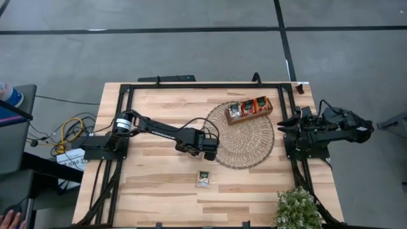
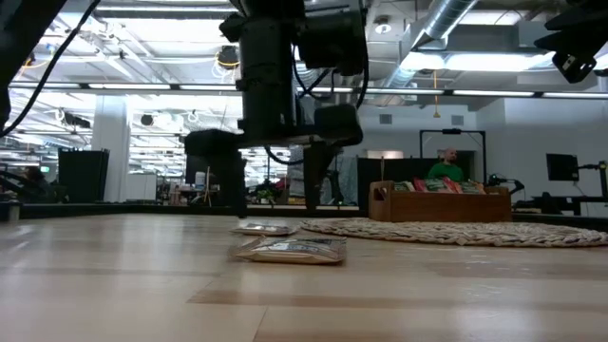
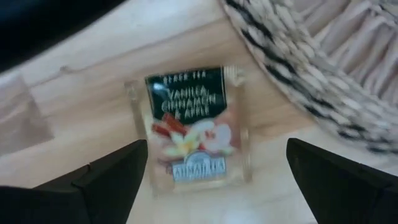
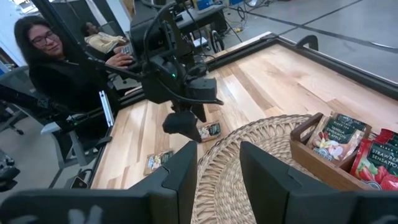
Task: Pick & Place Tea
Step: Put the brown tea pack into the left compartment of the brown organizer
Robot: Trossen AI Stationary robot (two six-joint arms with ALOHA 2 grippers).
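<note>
Left gripper (image 1: 207,147) reaching to the centre of the high view, just off the lower left edge of the round wicker mat (image 1: 245,147), fingers spread wide. In the left wrist view, a pale sachet (image 3: 194,127) printed with vanilla, cinnamon and apple lying flat on the wooden table (image 3: 81,99) between the two dark fingers (image 3: 102,180), untouched by either, with the mat's woven rim just beside it at upper right. Seen from table height, the same gripper (image 2: 271,185) standing over that sachet (image 2: 264,228), fingertips close above the wood on both sides.

A second sachet (image 1: 203,179) lying flat lower down in the high view, below the left gripper and well apart from the mat; nearest the camera in the low view (image 2: 290,250).

Wooden tray (image 1: 248,109) sitting on the mat's upper part, holding upright sachets, some red (image 1: 261,104), some pale.

Right gripper (image 1: 286,124) parked at the right edge of the table, beside the mat, fingers partly apart with nothing between them (image 4: 217,180).

A potted plant (image 1: 297,208) at the lower right corner. A person (image 4: 46,62) seated beyond the table in the right wrist view.
</note>
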